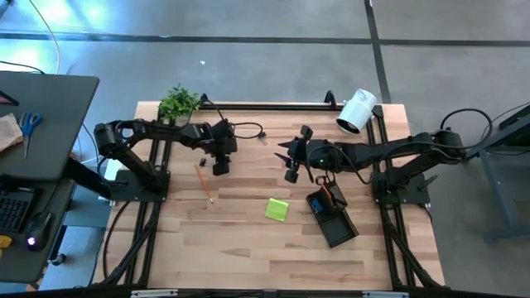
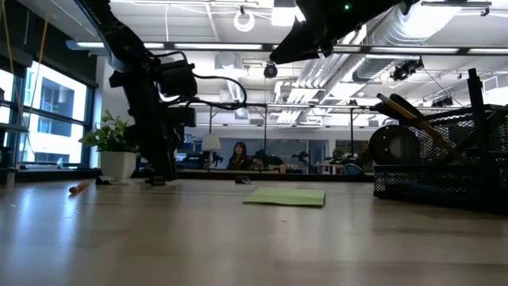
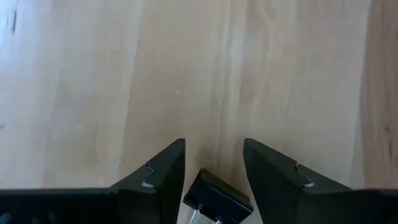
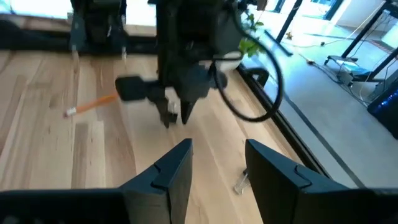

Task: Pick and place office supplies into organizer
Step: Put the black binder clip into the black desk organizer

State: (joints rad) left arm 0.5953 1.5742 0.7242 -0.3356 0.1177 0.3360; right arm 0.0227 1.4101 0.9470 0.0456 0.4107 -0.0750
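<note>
My left gripper [image 1: 220, 165] points down at the table's far-left part, partly shut. A small black binder clip [image 3: 217, 196] is between its two fingers; I cannot tell whether they touch it. My right gripper [image 1: 291, 171] hovers open above the table's middle, raised high in the low view [image 2: 317, 36]. The orange pencil [image 1: 204, 183] lies flat near my left gripper, and the lime-green sticky-note pad [image 1: 277, 209] lies flat at mid-table. The black organizer [image 1: 333, 218] stands right of the pad with scissors handles and pens [image 2: 413, 111] sticking out of it.
A potted plant [image 1: 178, 103] and a white cylindrical camera [image 1: 356, 112] stand at the far edge. A small metal clip [image 4: 241, 182] lies on the wood under my right gripper. A side desk with blue-handled scissors [image 1: 30, 126] is left of the table. Bare wood spans the near half.
</note>
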